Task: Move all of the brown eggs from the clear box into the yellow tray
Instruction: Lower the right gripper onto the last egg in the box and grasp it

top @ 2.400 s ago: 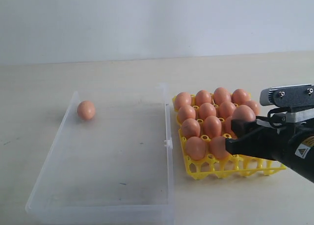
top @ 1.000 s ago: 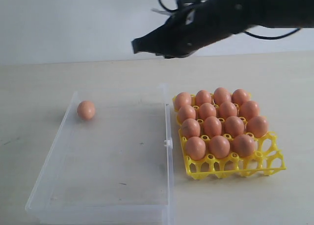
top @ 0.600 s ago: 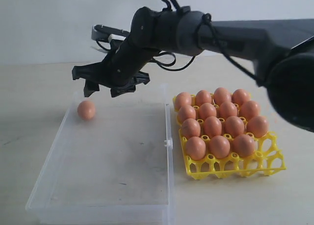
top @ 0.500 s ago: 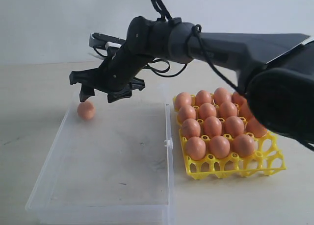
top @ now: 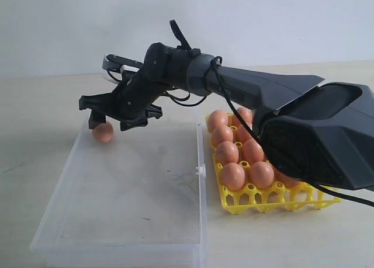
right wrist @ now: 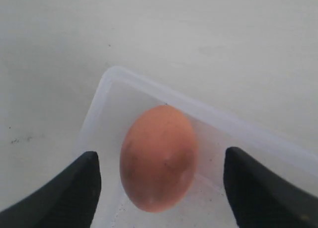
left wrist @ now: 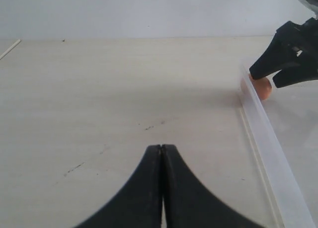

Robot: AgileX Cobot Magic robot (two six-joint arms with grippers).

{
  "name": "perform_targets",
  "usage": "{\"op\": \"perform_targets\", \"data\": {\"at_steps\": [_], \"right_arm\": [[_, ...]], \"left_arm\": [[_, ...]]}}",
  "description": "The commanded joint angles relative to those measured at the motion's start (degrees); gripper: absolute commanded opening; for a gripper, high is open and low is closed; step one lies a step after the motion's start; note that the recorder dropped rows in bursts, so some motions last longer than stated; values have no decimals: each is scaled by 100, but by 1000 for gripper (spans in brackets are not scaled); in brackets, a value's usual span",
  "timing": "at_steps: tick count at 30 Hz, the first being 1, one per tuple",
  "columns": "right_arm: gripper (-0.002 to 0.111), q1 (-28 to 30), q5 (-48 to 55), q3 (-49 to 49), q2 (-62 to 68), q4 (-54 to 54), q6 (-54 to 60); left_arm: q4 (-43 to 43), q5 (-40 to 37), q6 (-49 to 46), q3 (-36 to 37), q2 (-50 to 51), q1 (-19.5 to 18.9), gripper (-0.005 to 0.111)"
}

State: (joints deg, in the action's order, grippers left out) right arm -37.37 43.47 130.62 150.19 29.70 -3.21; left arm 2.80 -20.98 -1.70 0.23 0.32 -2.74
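The right wrist view showed what the exterior view also showed — the right gripper (right wrist: 160,181), jaws spread astride the lone brown egg (right wrist: 158,157) in the clear box (right wrist: 223,121) corner, lower than a moment earlier. The left gripper (left wrist: 162,156) had its jaws pressed together.

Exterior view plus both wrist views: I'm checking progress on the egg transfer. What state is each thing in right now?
Clear box: open-topped, holding one egg.
Brown egg: lying in the box's far left corner, ungripped.
Yellow tray: mostly filled with eggs, front cells empty.
Right claw: open, straddling the brown egg.
Left claw: shut, empty, above the table.
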Motion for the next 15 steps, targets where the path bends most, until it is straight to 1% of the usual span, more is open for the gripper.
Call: {"op": "perform_targets", "data": {"at_steps": [1,5,8,9,11,12,13,14,15], "right_arm": [[66,-64,-107,127,87,49,62],[62,-76,-273,127,159,185,62],[61,-114,-342,127,186,185,62],[59,-123,-357,127,203,185,62],[41,-123,-362,127,201,185,62],[19,-123,-362,127,201,185,62],[7,-123,-349,127,201,185,62],[0,-123,-314,127,169,148,85],[0,-123,-277,127,129,96,131]], "left_arm": [[32,71,0,-23,-32,49,0],[32,71,0,-23,-32,49,0],[32,71,0,-23,-32,49,0],[32,71,0,-23,-32,49,0],[32,71,0,-23,-32,49,0],[32,71,0,-23,-32,49,0],[32,71,0,-23,-32,49,0],[32,71,0,-23,-32,49,0],[32,71,0,-23,-32,49,0]]}}
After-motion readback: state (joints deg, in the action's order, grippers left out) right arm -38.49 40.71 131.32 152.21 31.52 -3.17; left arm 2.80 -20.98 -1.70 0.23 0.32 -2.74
